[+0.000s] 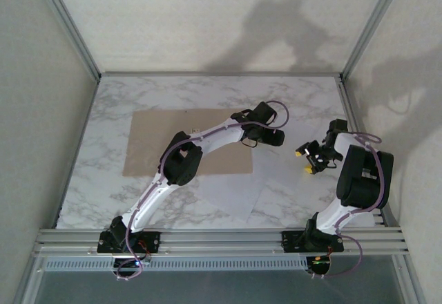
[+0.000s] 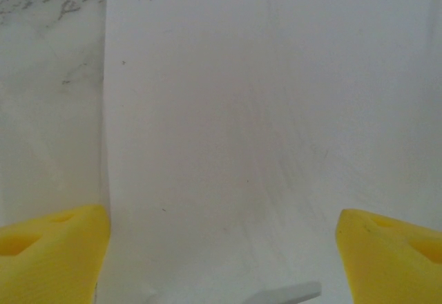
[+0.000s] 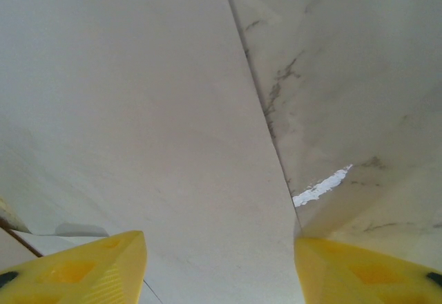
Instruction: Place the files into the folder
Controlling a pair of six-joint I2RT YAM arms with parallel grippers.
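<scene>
- Folder [image 1: 148, 145] lying open and flat on the marble table [image 1: 103, 200].
- Files [image 1: 231, 192] loose on the table just off the folder's near right corner, not in the folder yet.
- Left gripper [image 2: 221, 255] just past the folder's right edge, yellow fingers [image 2: 48, 255] spread wide, nothing between them, plain white sheet right underneath.
- Right gripper [image 1: 303, 162] further right of the folder, well clear of it, fingers apart and empty too, hanging over a sheet's edge where paper meets marble.
</scene>
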